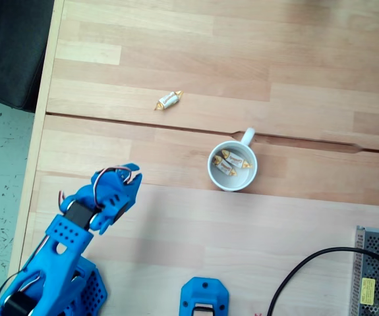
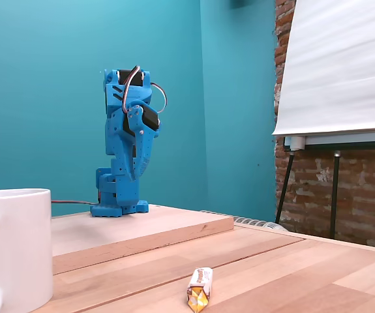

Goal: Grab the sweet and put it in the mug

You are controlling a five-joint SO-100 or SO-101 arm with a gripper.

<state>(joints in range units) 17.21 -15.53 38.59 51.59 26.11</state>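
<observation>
In the top-down fixed view, the blue arm (image 1: 77, 243) is seen folded back at the lower left of the wooden worktop (image 1: 176, 224), with the tool (image 1: 124, 179) at its upper end; nothing is held in it, and it is shut. In the low fixed view, the arm (image 2: 128, 147) is seen upright on a raised board (image 2: 141, 231) at the back, the tool (image 2: 137, 171) pointed down and well above the board.

In the low view, the mug (image 2: 14, 248) is seen nearest, at the left edge, and the sweet (image 2: 200, 289) lies on the worktop (image 2: 291, 274) just to its right. From above, the mug (image 1: 213, 176) stands near the middle, handle up and to the right, and two sweets (image 1: 232, 162) lie inside it. The loose sweet (image 1: 168, 100) lies beyond, up and to the left, well apart from mug and tool.

A black cable (image 1: 308, 270) and a grey metal box (image 1: 377, 273) are seen at the lower right.
</observation>
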